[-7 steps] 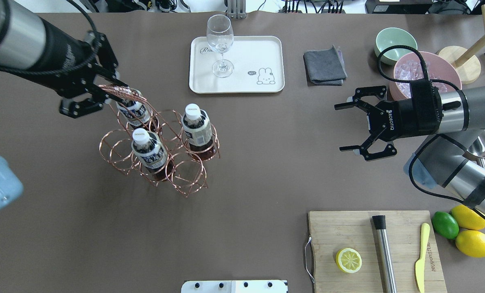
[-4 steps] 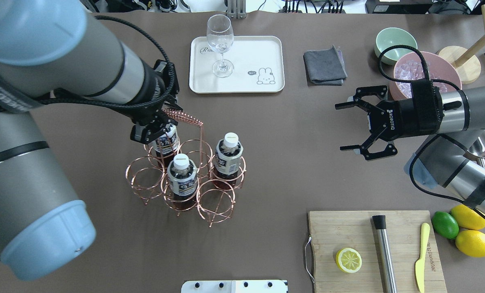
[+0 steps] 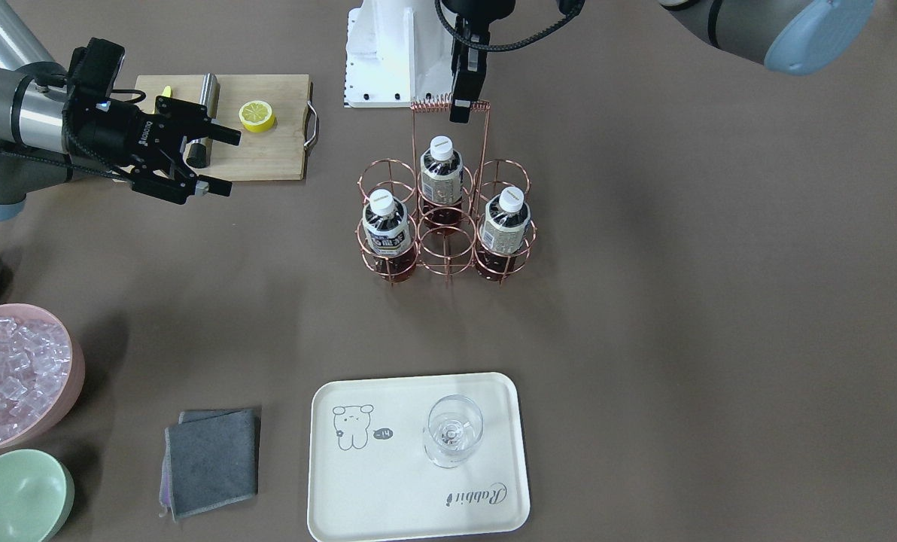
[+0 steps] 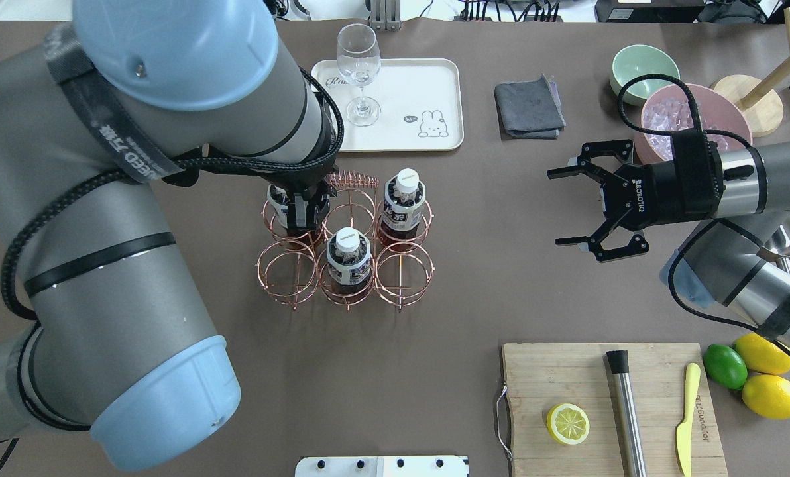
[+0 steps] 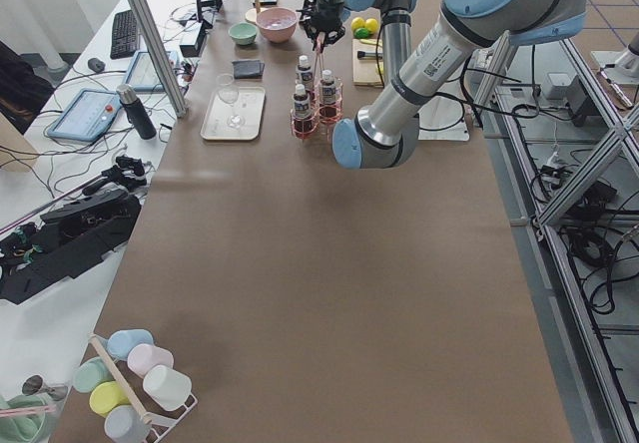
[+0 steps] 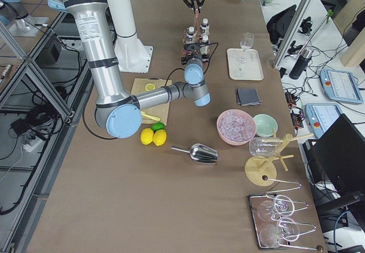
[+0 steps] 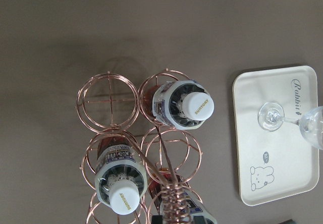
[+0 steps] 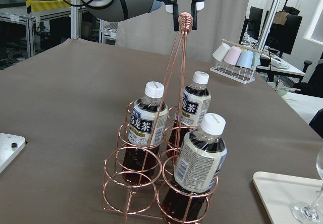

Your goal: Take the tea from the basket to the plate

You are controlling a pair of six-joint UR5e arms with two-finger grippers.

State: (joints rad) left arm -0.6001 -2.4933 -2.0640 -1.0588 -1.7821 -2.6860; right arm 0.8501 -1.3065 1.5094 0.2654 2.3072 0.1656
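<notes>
The copper wire basket point(image 4: 376, 268) hangs just over the table in the middle, also in the front view point(image 3: 444, 226). It holds three tea bottles: one at the back right point(image 4: 405, 199), one at the front middle point(image 4: 347, 258), and one mostly hidden under my left gripper. They also show in the right wrist view point(image 8: 204, 158). My left gripper point(image 4: 305, 209) is shut on the basket's coiled handle point(image 8: 184, 21). The cream plate point(image 4: 395, 132) lies beyond the basket with a wine glass point(image 4: 358, 73) on it. My right gripper point(image 4: 555, 208) is open and empty, to the right of the basket.
A grey cloth point(image 4: 529, 106), a green bowl point(image 4: 643, 66) and a pink ice bowl point(image 4: 693, 112) sit at the back right. A cutting board point(image 4: 567, 371) with a lemon half, a muddler and a knife lies at the front right. Lemons and a lime point(image 4: 766, 377) lie beside it.
My left arm has carried the basket with its bottles to the right, to in front of the plate. The right arm has hardly moved.
</notes>
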